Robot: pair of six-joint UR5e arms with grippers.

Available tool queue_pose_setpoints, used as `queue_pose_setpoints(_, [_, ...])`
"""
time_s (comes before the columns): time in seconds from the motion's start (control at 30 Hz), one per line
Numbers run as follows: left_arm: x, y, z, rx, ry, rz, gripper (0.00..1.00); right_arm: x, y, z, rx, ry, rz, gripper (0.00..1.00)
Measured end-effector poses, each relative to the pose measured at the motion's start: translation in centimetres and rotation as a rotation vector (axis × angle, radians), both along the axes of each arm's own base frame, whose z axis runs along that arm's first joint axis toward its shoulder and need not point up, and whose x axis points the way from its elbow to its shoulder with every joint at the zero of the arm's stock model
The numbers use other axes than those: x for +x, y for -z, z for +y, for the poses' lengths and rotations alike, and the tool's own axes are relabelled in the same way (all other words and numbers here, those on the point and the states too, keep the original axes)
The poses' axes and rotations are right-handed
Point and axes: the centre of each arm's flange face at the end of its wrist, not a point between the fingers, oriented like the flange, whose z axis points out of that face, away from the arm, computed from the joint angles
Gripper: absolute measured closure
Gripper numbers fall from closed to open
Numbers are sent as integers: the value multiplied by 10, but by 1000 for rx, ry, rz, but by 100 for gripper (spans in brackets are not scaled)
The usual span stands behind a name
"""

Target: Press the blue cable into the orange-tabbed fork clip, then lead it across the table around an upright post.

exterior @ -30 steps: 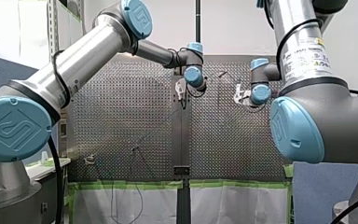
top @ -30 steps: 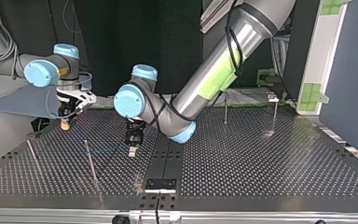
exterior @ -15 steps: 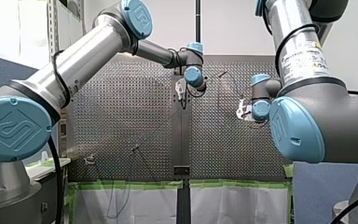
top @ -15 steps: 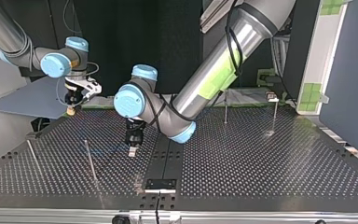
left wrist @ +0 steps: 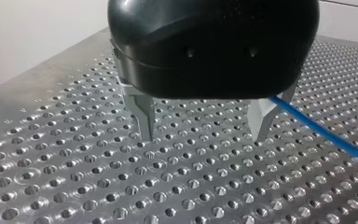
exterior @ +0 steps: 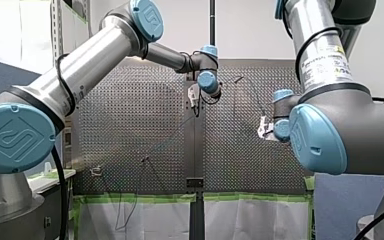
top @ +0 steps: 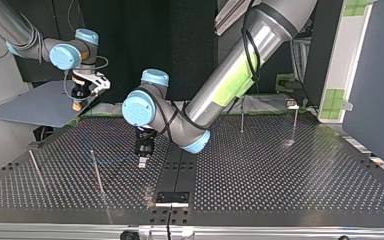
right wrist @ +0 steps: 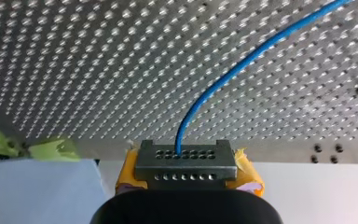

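Note:
The blue cable (right wrist: 242, 60) rises from between the yellow pads (right wrist: 249, 175) of my right gripper (right wrist: 186, 161), which is shut on it, and runs away over the perforated table (right wrist: 98, 70). In the top view my right gripper (top: 78, 102) hangs above the table's far left edge. My left gripper (left wrist: 203, 126) hovers low over the plate, its metal fingers (left wrist: 142, 116) open with nothing between them. The cable (left wrist: 326, 135) passes just outside one fingertip. In the top view my left gripper (top: 142, 156) is near the table's middle. I cannot make out the orange-tabbed clip.
Two upright posts (top: 241, 119) (top: 294, 122) stand at the top view's far right. Two thin rods (top: 97, 172) (top: 35, 167) stand at its near left. A black strip (top: 180, 165) runs down the table's middle. Green tape (right wrist: 51, 149) marks the table edge below my right gripper.
My right gripper has lifted off the table and drawn back past its far left edge in the top view, still holding the cable. My left arm has stayed still.

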Motion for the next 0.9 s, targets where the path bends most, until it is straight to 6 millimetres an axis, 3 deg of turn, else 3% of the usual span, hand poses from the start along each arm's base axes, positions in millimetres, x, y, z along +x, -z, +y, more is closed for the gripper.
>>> queue_pose_setpoints(0.3, [-1, 0, -1, 8, 0, -1, 0, -13, 46, 5, 25, 16, 25, 100])
queue_pose_setpoints(0.63, [-2, 0, -1, 10, 0, 1, 0, -23, 56, -7, -40, 40, 9, 100])
queue_pose_setpoints(0.9, [-2, 0, -1, 11, 0, 1, 0, -36, 91, -5, -7, 106, 16, 100])
